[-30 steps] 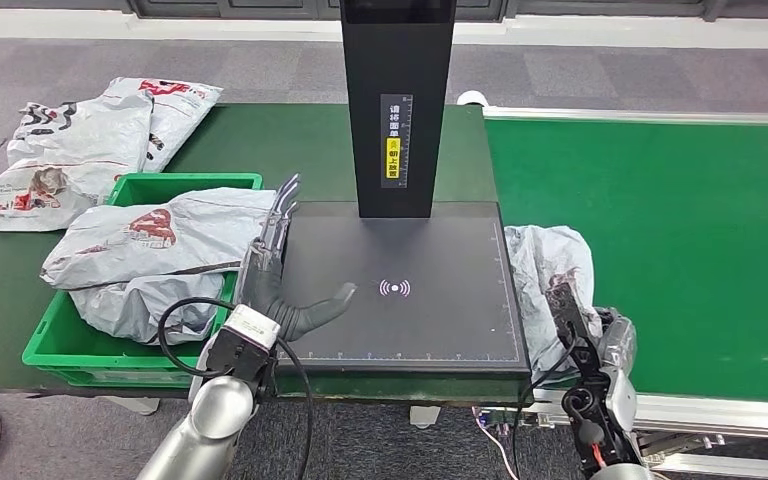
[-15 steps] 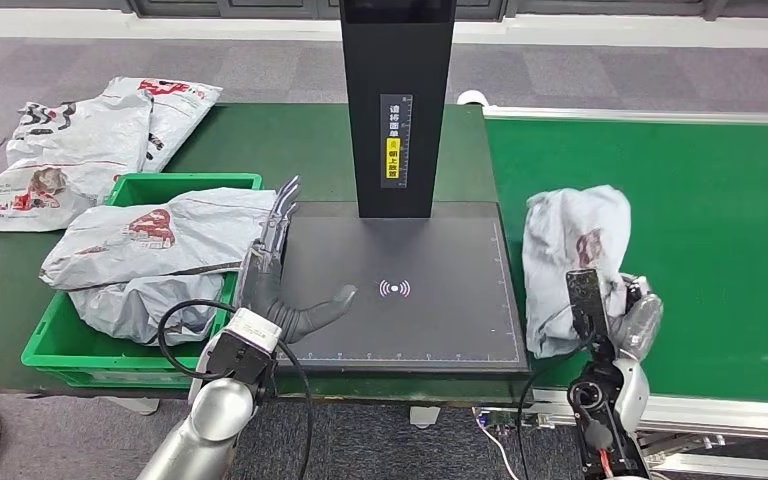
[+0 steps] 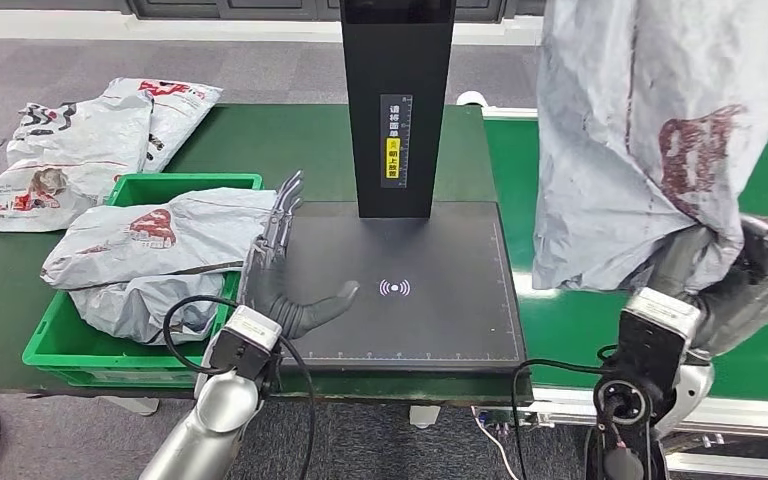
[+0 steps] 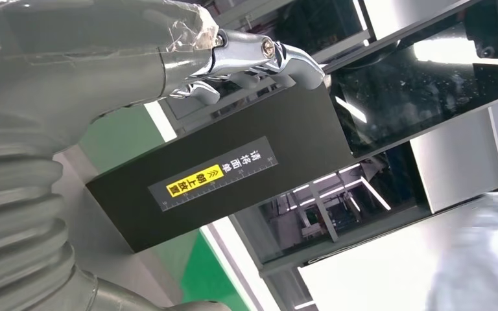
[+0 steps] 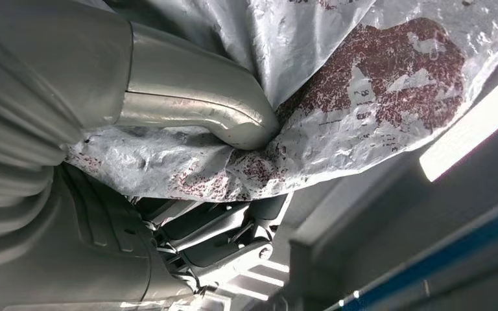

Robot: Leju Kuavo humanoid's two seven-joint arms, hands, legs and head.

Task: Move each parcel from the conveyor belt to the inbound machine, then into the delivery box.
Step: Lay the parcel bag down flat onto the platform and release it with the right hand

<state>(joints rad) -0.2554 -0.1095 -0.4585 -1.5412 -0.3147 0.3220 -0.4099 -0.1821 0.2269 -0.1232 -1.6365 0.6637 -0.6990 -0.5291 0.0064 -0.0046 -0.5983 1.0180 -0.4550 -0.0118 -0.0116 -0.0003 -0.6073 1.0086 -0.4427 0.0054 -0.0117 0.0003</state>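
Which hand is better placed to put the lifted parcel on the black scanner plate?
The right hand, probably. It grips the parcel, held up beside the plate. The left hand rests open at the plate's other edge, by the green box, holding nothing.

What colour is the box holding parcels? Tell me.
Green box, clearest in the head view.

Crumpled grey parcel (image 3: 640, 130) with red print held above conveyor belt (image 3: 660, 210)

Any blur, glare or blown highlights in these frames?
Head view: sharp; the lifted parcel blocks the upper right. Left wrist view: the black scanner column reads crisply, white area blown out, parcel edge blurred. Right wrist view: right hand and parcel print sharp, a bright strip overexposed.
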